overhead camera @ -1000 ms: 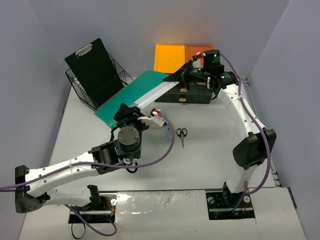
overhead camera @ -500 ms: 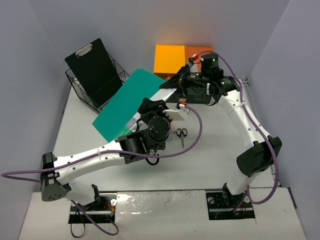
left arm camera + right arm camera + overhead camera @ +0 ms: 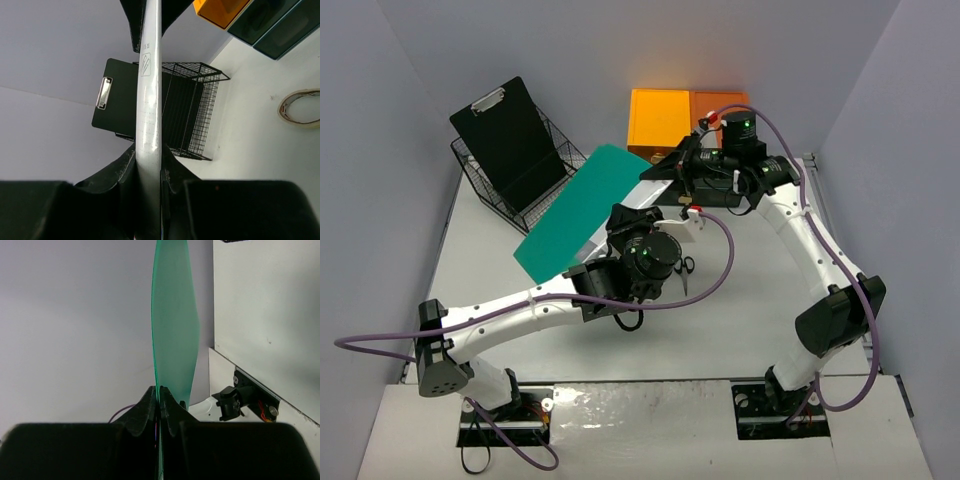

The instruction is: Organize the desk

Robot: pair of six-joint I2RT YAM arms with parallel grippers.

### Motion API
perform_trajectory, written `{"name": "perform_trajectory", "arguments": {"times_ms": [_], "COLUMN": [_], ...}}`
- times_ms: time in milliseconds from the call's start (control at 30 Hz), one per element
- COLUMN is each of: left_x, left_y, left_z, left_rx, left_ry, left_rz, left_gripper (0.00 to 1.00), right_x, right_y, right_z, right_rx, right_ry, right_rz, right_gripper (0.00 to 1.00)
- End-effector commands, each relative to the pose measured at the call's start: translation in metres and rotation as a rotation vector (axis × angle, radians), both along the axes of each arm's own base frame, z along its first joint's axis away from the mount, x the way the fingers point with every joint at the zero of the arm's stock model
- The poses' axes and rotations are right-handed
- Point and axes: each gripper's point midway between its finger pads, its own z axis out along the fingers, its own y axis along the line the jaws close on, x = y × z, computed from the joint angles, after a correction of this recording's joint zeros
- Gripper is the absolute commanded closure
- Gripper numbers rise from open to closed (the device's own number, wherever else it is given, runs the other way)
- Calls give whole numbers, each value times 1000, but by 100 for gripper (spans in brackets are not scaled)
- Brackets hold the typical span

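A green folder (image 3: 582, 205) with a pale grey spine hangs tilted above the white desk (image 3: 490, 265), held by both arms. My left gripper (image 3: 623, 216) is shut on the spine at the folder's near right edge. In the left wrist view the spine (image 3: 149, 100) runs straight up between my closed fingers (image 3: 172, 172). My right gripper (image 3: 677, 166) is shut on the folder's far right corner. The right wrist view shows the thin green folder (image 3: 172, 325) edge-on, pinched at my right gripper (image 3: 160, 392).
A wire basket (image 3: 525, 195) at the back left holds a black clipboard (image 3: 505, 130). Orange boxes (image 3: 660, 115) and a dark drawer unit (image 3: 718, 192) stand at the back. Scissors (image 3: 685, 265) lie mid-desk. A tape roll (image 3: 300, 106) lies to the right of the basket (image 3: 195, 115).
My left arm has swung right and forward along the folder and closed on its pale spine. The folder has swung to a steeper slant. The right gripper kept its grip.
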Motion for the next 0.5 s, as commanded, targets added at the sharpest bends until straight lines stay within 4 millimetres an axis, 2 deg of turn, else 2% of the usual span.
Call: {"name": "perform_trajectory", "arguments": {"times_ms": [0,133,233,333,400,467], "left_x": [-7,-7,-11,-14,-11,-10], "left_y": [58,73,80,88,93,99], "left_z": [41,40,44,60,69,80], "left_rx": [-110,-103,-176,-302,-354,-390], "left_ry": [-96,-111,-131,-146,-153,-161], "left_rz": [254,330,327,264,238,221], "left_gripper": [100,100,100,100,100,100], "right_x": [-21,-17,-15,1,23,49], "right_y": [-5,-4,-4,-9,-24,-45], "right_z": [40,38,43,47,49,55], "right_rx": [61,56,56,27,0,-30], "right_ry": [-122,-124,-153,-233,-273,-325], "right_rz": [50,45,45,5,-69,-159], "right_gripper": [100,100,100,53,36,25]}}
